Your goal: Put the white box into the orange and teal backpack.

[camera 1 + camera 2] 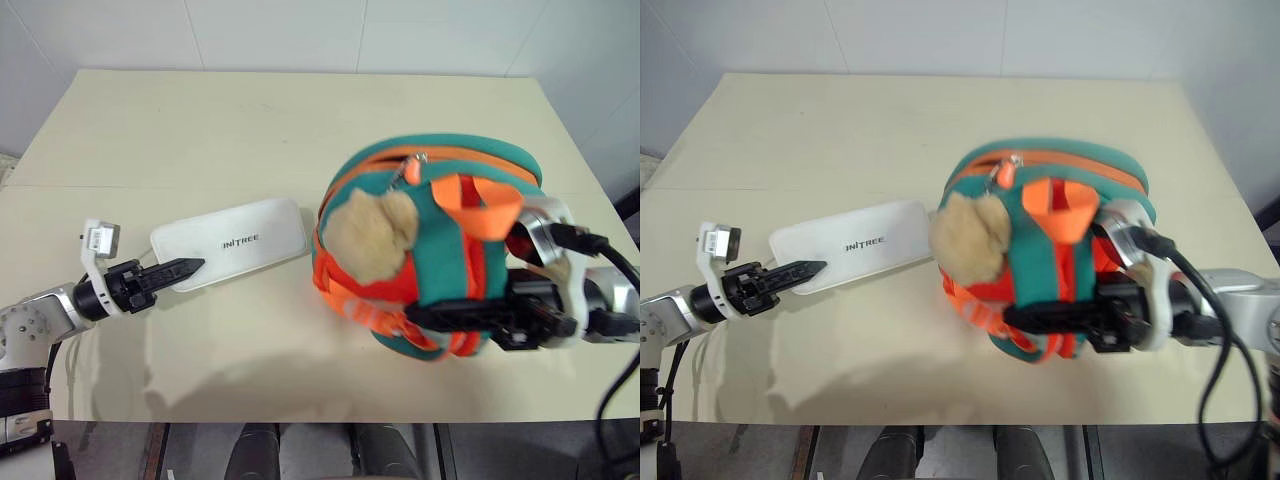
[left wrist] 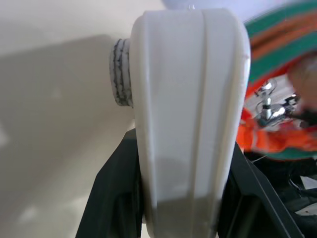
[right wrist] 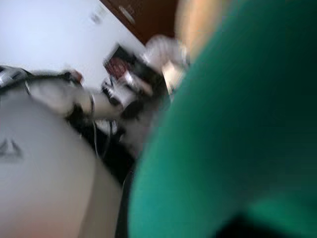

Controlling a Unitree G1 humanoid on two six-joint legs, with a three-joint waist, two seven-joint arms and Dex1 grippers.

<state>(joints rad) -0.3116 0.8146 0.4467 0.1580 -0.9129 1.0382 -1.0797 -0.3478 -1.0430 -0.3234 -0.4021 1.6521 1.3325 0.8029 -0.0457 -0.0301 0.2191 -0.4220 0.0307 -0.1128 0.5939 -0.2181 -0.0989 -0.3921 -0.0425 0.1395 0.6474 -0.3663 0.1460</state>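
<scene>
While the white box [image 1: 232, 243] is held up off the table [image 1: 200, 120], its near end clamped between the fingers of our left gripper [image 1: 183, 268], the orange and teal backpack [image 1: 430, 250] sits just beside its far end, tipped up and held by our right gripper [image 1: 440, 318], whose black fingers are closed across the bag's lower front among the orange webbing. We judge that we are at the step of readying the bag to take the box: both things are in hand, but the box is still outside. We cannot tell from here whether the zip along the top rim is open. The next move calls for turning the bag's mouth toward the box and sliding the box in lengthwise, keeping the tan plush toy [image 1: 368, 234] and straps clear.
</scene>
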